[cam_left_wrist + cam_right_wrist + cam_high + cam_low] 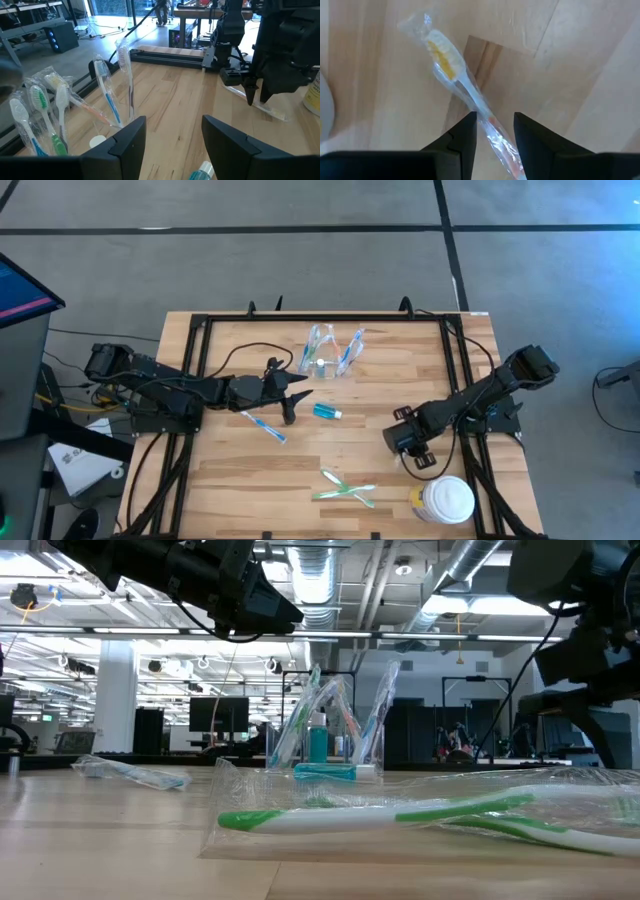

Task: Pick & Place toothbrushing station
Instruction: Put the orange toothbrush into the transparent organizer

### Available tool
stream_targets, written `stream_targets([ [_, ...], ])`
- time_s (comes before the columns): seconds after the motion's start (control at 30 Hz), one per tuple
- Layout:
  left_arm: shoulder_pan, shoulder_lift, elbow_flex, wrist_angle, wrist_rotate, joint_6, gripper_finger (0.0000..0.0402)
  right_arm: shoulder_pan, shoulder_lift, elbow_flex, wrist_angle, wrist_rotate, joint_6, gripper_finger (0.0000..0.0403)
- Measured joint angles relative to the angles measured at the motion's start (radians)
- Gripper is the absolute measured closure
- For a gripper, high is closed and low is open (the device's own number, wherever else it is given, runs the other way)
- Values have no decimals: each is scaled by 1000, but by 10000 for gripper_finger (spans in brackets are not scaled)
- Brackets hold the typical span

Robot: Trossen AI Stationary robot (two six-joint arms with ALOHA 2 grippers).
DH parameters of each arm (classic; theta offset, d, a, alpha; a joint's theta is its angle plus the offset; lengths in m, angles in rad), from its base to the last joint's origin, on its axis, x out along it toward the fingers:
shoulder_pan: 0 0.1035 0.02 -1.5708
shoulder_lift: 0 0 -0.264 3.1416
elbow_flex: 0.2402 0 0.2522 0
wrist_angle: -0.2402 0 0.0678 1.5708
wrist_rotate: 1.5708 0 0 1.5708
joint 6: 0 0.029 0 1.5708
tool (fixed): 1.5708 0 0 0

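A clear holder [330, 352] stands at the table's far middle with several wrapped toothbrushes [106, 85] upright in it. My left gripper [297, 394] hovers open, about level, just near of the holder. A teal tube [327, 412] and a blue toothbrush [266, 426] lie below and beside it. My right gripper [495, 119] points straight down at the right, open. Its fingers stand on either side of the handle of a wrapped toothbrush with yellow-white bristles [444, 54], which lies flat on the table. Two green-and-white wrapped toothbrushes [346, 488] lie crossed near the front edge.
A white lidded jar [446, 500] stands at the front right, close to my right gripper. A black frame [320, 320] runs along the table's far and side edges. Bare wood lies between the tube and the green toothbrushes.
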Motion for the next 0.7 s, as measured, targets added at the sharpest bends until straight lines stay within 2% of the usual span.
stream_targets([
  [0.2,0,0,0,0,0,0,216,3,0,0,25,5,29,299],
  [0.43,0,0,0,0,0,0,216,6,0,0,27,6,31,392],
  [0.7,0,0,0,0,0,0,216,-21,0,0,48,22,24,400],
])
